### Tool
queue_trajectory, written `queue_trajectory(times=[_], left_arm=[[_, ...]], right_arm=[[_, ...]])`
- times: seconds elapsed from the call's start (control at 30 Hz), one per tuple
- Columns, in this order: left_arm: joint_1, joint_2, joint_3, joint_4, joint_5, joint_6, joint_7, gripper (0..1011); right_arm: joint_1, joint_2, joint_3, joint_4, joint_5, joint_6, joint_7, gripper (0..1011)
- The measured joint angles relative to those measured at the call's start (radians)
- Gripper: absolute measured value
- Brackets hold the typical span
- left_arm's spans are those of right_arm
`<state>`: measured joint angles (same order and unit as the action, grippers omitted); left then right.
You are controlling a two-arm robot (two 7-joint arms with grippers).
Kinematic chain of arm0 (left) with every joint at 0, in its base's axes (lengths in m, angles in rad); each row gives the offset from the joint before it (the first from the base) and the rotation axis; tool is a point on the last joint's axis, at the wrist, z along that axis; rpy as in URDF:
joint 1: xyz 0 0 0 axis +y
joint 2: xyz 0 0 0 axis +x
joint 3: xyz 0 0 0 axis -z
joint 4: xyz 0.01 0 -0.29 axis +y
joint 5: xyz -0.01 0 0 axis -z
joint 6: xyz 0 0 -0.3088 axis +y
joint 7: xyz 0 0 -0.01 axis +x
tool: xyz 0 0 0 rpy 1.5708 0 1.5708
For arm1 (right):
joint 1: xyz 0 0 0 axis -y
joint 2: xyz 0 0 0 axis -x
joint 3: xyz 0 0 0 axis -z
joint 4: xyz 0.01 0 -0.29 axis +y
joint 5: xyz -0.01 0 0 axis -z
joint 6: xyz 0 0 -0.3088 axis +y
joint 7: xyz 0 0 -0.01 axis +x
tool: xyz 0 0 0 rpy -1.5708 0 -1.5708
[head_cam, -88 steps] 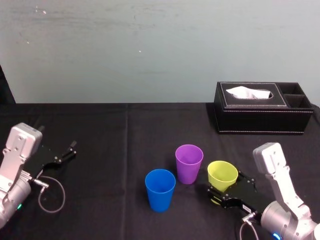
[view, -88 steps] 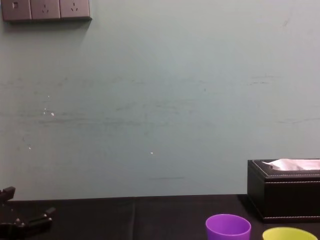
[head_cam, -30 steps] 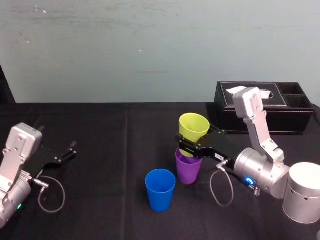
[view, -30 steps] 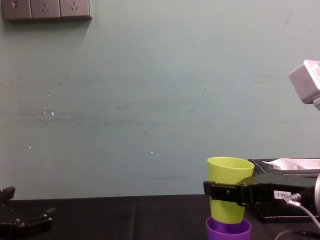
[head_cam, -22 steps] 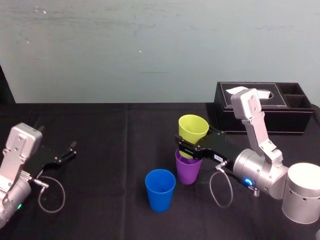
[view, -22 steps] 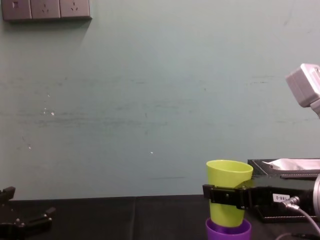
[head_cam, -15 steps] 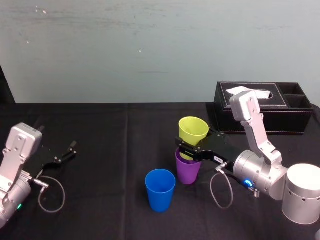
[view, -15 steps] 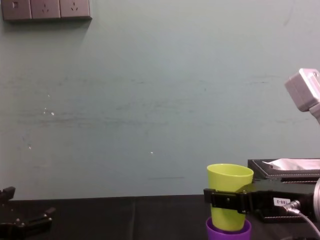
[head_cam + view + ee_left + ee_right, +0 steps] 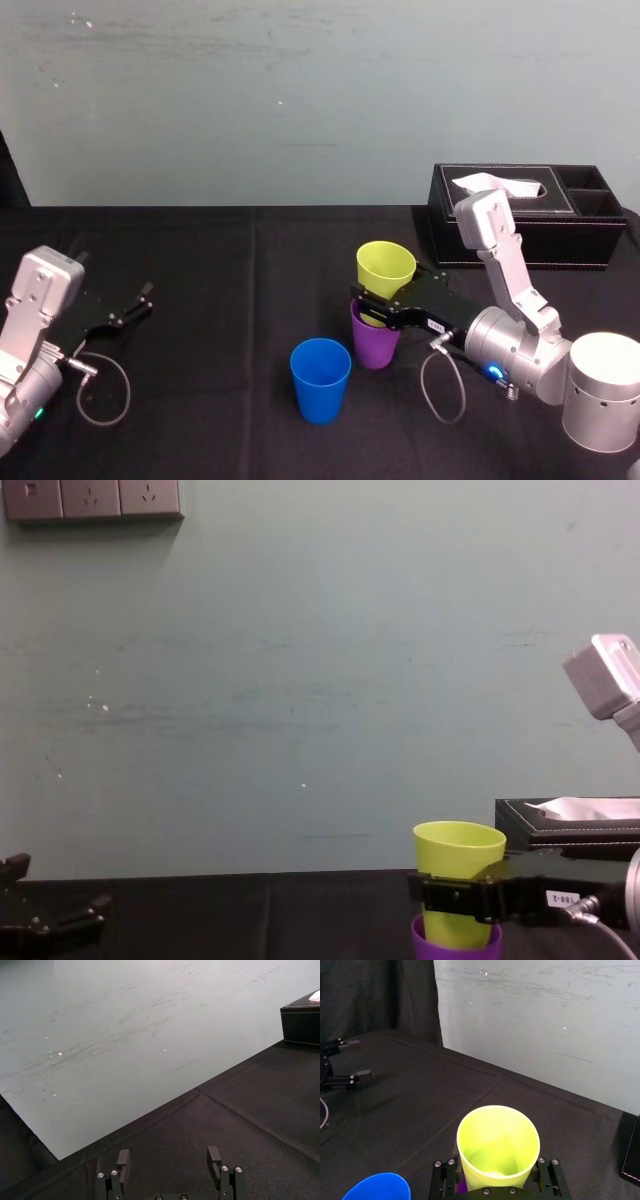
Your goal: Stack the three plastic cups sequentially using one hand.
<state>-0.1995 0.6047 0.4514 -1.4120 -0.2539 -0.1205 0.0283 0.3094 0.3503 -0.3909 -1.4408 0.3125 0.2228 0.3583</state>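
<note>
- Head view: right gripper [image 9: 375, 305], fingers clamped round yellow-green cup [image 9: 385, 268], whose base sits in the mouth of purple cup [image 9: 375, 342], mid-worktop [image 9: 220, 300]. Blue cup [image 9: 320, 380] stands just beside, nearer the robot. Tissue box [image 9: 520, 235] at far right. Left gripper [image 9: 140, 297] parked at left.
- Left wrist view: left gripper's fingers [image 9: 123, 1159] spread, nothing between.
- Right wrist view: yellow-green cup upright between the fingers.
- Chest view: yellow-green cup's lower end inside purple cup's rim.
</note>
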Motion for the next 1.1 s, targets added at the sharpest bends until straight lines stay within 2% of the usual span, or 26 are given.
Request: queue_trajectory(times=[0.47,0.87,1.1], left_arm=[[0.000,0.000,0.000,0.000,0.000,0.000,0.000,1000],[0.000,0.000,0.000,0.000,0.000,0.000,0.000,1000],[0.000,0.000,0.000,0.000,0.000,0.000,0.000,1000]], right_arm=[[0.002,-0.001,-0.002,0.006,-0.007,-0.007,0.001,733],[0.001,-0.001,-0.001,0.005,-0.006,-0.005,0.001,1002],[0.001,-0.001,-0.001,0.004,-0.006,-0.004,0.001,1003]])
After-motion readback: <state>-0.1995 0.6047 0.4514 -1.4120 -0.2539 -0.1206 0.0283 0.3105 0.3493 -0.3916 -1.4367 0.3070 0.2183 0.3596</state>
